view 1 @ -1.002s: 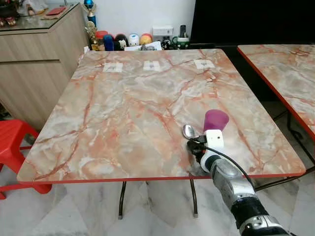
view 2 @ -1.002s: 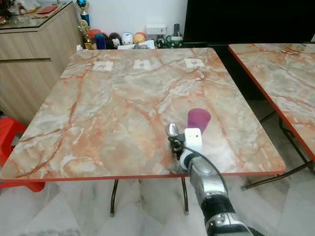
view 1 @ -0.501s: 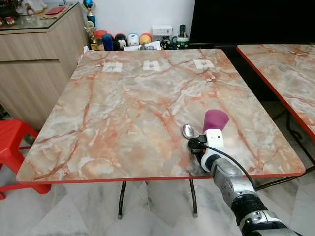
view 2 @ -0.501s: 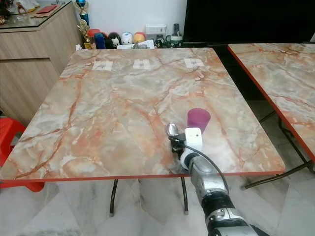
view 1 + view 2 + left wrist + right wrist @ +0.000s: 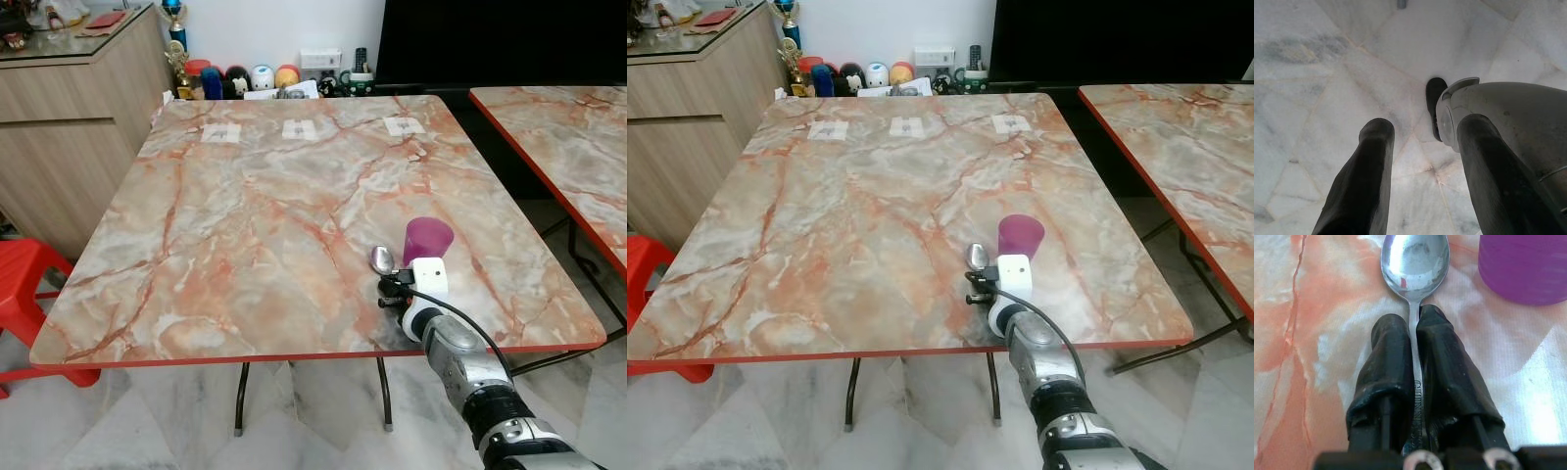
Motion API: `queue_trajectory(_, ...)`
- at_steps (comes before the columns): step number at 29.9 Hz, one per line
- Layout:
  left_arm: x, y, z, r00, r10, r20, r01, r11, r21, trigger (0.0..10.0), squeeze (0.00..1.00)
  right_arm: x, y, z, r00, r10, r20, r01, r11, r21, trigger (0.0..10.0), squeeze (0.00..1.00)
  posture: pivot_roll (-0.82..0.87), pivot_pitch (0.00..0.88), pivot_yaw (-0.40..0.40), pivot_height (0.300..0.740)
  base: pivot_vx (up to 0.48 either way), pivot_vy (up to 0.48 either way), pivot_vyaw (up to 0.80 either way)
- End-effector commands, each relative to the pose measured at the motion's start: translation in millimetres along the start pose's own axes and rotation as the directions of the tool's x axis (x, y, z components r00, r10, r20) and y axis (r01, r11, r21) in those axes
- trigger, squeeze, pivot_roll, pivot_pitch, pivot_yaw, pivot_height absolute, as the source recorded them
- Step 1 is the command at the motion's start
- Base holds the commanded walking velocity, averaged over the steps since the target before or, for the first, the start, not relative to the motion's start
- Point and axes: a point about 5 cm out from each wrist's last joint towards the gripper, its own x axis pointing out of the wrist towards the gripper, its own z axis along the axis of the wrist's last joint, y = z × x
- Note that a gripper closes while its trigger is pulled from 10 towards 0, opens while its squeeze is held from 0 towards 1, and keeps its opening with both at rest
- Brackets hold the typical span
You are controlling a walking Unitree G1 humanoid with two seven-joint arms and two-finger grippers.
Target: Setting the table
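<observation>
Right gripper: the right gripper [image 5: 1415, 318] is reaching over the near edge of the marble table [image 5: 245, 225], low over its near right part, and its 2 black fingers [image 5: 1386, 362] are pressing together on the thin handle of the spoon [image 5: 1415, 264].
Spoon: its bowl is pointing away from the robot and facing up – it is lying just beside the purple cup [image 5: 428, 239], on the cup's left side, and I cannot tell for sure if the bowl is touching the tabletop or hanging a little above it.
Purple cup: it is standing on the table near the right front corner, wider at the top, apart from the gripper.
Left gripper: the left gripper [image 5: 1420, 171] is hanging idle over the pale floor tiles [image 5: 1327, 73], its 2 fingers spread apart and holding nothing.
Done, as I judge: 1 cup is already in its place, and the spoon has just been gripped next to the cup.
Left, as I judge: the spoon is not yet in its place – it must be lifted, carried to its spot and set down there; no plate or other cutlery is lying on this table, so most of the setting is probably still waiting.
Far edge: 3 small white squares [image 5: 299, 129] are lying in a row there.
</observation>
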Motion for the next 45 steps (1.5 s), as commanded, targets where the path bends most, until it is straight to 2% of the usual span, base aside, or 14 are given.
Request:
queue_trajectory(1, -2.9, -11.7, -15, 0.997, -0.043, -0.057, 0.043, 0.999, -0.005, 10.0, 0.00, -1.4, -4.8, -8, 0.999, -0.019, -0.041, 0.019, 1.000, 0.004, 0.0, 0.00, 0.00, 0.128, -0.032, 0.740, 0.000, 0.000, 0.00)
queue_trajectory(6, -2.8, -11.4, -15, 0.997, -0.044, -0.057, 0.044, 0.999, -0.001, 10.0, 0.00, -1.3, -3.2, -8, 0.999, -0.013, -0.034, 0.013, 1.000, -0.019, 0.0, 0.00, 0.00, 0.128, -0.032, 0.740, 0.000, 0.000, 0.00)
queue_trajectory(9, -2.5, -11.6, -14, 0.997, -0.044, -0.057, 0.044, 0.999, 0.003, 10.0, 0.00, -1.5, -1.5, 0, 0.999, -0.008, 0.036, 0.010, 0.998, -0.056, 0.0, 0.00, -0.01, 0.129, -0.030, 0.740, 0.000, 0.000, 0.00)
queue_trajectory(11, -2.4, -11.4, -14, 0.997, -0.043, -0.057, 0.044, 0.999, 0.004, 10.0, 0.00, -1.8, 4.1, 9, 0.994, 0.033, 0.104, -0.028, 0.998, -0.053, 1.1, 0.00, -0.01, 0.129, -0.030, 0.740, 0.000, 0.000, 0.00)
queue_trajectory(12, -2.4, -11.4, -14, 0.997, -0.043, -0.057, 0.044, 0.999, 0.004, 10.0, 0.00, -1.8, 4.1, 9, 0.994, 0.033, 0.104, -0.028, 0.998, -0.053, 1.1, 0.00, -0.01, 0.129, -0.030, 0.740, 0.000, 0.000, 0.00)
queue_trajectory(13, -2.5, -11.0, -14, 0.997, -0.043, -0.058, 0.044, 0.999, 0.006, 10.0, 0.00, -2.7, 8.6, 16, 0.986, 0.068, 0.151, -0.054, 0.994, -0.098, 4.8, 0.00, -0.01, 0.129, -0.029, 0.740, 0.000, 0.000, 0.00)
queue_trajectory(14, -2.6, -10.7, -14, 0.997, -0.043, -0.058, 0.043, 0.999, 0.007, 10.0, 0.00, -3.4, 10.4, 19, 0.981, 0.078, 0.175, -0.059, 0.992, -0.115, 10.0, 0.00, -0.01, 0.129, -0.029, 0.740, 0.000, 0.000, 0.00)
queue_trajectory(20, -3.5, -8.4, -16, 0.997, -0.040, -0.064, 0.041, 0.999, 0.011, 10.0, 0.00, -9.1, 13.0, 36, 0.951, 0.091, 0.297, -0.047, 0.987, -0.153, 10.0, 0.00, -0.01, 0.129, -0.030, 0.740, 0.000, 0.000, 0.00)
queue_trajectory(21, -3.9, -7.5, -17, 0.997, -0.038, -0.067, 0.039, 0.999, 0.011, 10.0, 0.00, -13.2, 13.6, 43, 0.931, 0.096, 0.352, -0.034, 0.984, -0.177, 10.0, 0.00, -0.01, 0.129, -0.030, 0.740, 0.000, 0.000, 0.00)
queue_trajectory(25, -2.8, -8.9, -15, 0.997, -0.038, -0.069, 0.039, 0.999, 0.013, 10.0, 0.00, -23.7, 13.0, 54, 0.890, 0.092, 0.446, 0.006, 0.977, -0.213, 10.0, 0.00, -0.01, 0.128, -0.031, 0.740, 0.000, 0.000, 0.00)
queue_trajectory(30, 0.0, -14.9, -10, 0.997, -0.043, -0.062, 0.044, 0.999, 0.015, 10.0, 0.00, -41.6, 6.5, 60, 0.845, 0.038, 0.533, 0.067, 0.982, -0.175, 10.0, 0.00, -0.02, 0.127, -0.036, 0.740, 0.000, 0.000, 0.00)
queue_trajectory(36, 0.8, -22.8, -9, 0.997, -0.053, -0.057, 0.054, 0.998, 0.023, 10.0, 0.00, -63.7, -3.1, 59, 0.804, -0.051, 0.593, 0.157, 0.979, -0.129, 10.0, 0.00, -0.02, 0.128, -0.035, 0.740, 0.000, 0.000, 0.00)
queue_trajectory(40, -0.4, -26.8, -13, 0.996, -0.060, -0.064, 0.063, 0.997, 0.041, 10.0, 0.00, -71.5, -5.9, 58, 0.798, -0.085, 0.597, 0.183, 0.977, -0.106, 10.0, 0.00, -0.03, 0.123, -0.031, 0.740, 0.000, 0.000, 0.00)
queue_trajectory(45, -1.1, -26.8, -15, 0.996, -0.062, -0.067, 0.066, 0.996, 0.053, 10.0, 0.00, -72.0, 0.1, 60, 0.798, -0.078, 0.598, 0.177, 0.978, -0.109, 10.0, 0.00, -0.02, 0.115, -0.030, 0.740, 0.000, -0.127, 0.00)
